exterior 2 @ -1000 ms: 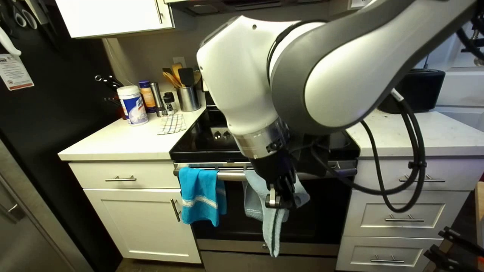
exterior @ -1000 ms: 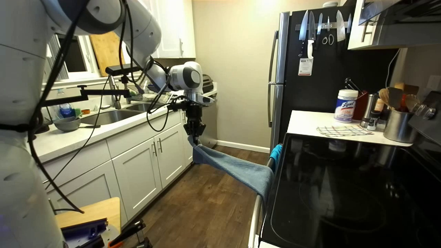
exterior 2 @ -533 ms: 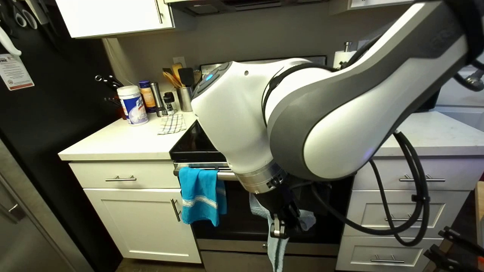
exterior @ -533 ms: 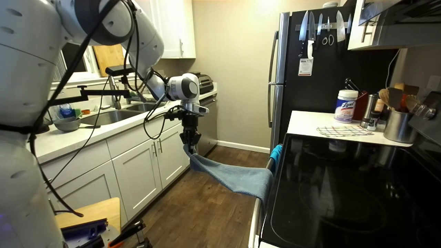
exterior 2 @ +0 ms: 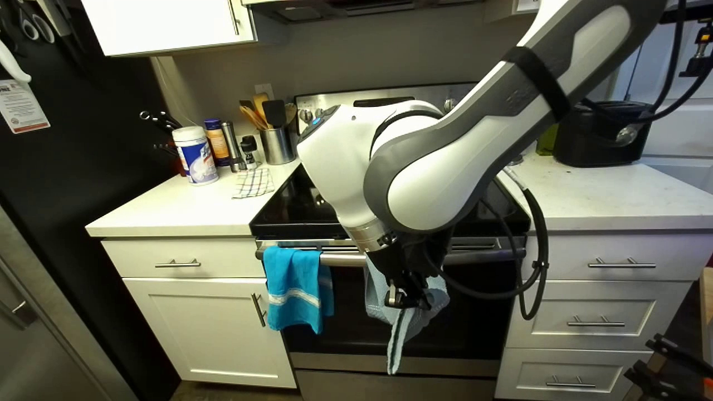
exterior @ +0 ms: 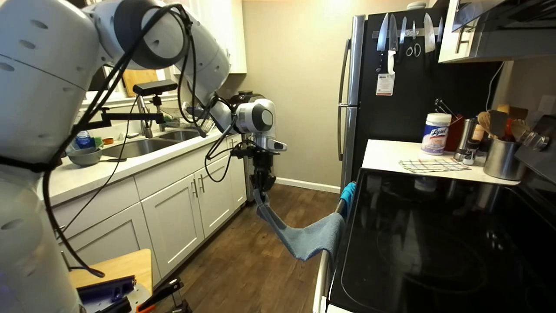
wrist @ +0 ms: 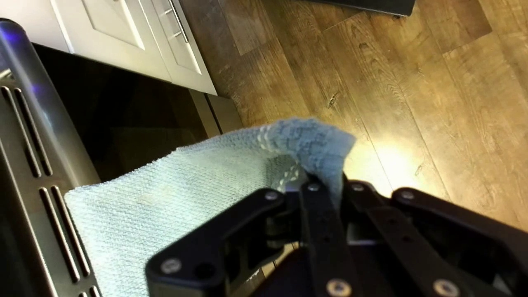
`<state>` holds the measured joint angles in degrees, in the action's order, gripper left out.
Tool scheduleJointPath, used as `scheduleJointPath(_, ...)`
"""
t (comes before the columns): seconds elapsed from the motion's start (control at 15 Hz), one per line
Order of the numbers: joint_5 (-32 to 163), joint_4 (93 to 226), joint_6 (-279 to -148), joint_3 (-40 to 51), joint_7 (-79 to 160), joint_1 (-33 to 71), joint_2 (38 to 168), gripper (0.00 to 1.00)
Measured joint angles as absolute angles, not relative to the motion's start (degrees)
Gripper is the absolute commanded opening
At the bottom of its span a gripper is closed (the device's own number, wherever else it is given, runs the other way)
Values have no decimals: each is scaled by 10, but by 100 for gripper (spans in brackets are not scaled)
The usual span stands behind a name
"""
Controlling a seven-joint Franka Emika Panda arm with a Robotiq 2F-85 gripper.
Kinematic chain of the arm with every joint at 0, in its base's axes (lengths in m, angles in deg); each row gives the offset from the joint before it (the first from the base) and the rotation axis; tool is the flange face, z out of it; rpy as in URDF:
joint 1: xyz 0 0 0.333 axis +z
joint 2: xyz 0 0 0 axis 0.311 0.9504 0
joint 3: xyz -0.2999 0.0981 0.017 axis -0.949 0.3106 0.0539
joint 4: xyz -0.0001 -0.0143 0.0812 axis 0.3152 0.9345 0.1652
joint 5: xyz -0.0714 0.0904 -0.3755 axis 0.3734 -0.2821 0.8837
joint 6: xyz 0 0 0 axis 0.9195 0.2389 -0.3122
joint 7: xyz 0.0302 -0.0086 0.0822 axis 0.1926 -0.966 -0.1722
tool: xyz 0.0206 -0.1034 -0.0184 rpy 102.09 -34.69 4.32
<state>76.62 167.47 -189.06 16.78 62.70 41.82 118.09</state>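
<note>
Holding one bunched end of a gray-blue terry towel (wrist: 165, 206), clamped firmly between the fingers (wrist: 322, 222) of the gripper (wrist: 335, 187); draped at the opposite end over the middle of the oven handle (exterior 2: 342, 260), hence sagging between two supports. Counting two towels on that handle, including a turquoise towel (exterior 2: 292, 289) near one end, probably hung to dry.

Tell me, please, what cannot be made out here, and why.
Wrist view: blue-grey towel, its pinched part hidden inside the claw.
An exterior view: arm, its lower end cut off by the edge.
An exterior view: dark appliance, mostly behind the arm.
Both exterior views: fine print on the paper label, too small.
</note>
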Motion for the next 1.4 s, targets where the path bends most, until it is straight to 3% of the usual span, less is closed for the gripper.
scheduleJointPath(0.07,766,1669,-1888,167,627,418,1187,2)
scheduleJointPath(0.13,766,1663,-1885,167,627,418,1192,31)
scheduleJointPath(0.27,766,1650,-1871,167,627,420,1202,38)
scheduleJointPath(0.87,766,1602,-1821,161,627,423,1230,95)
scheduleJointPath(1.0,766,1598,-1823,154,627,419,1229,100)
scheduleJointPath(1.4,732,1599,-1818,145,628,387,1208,100)
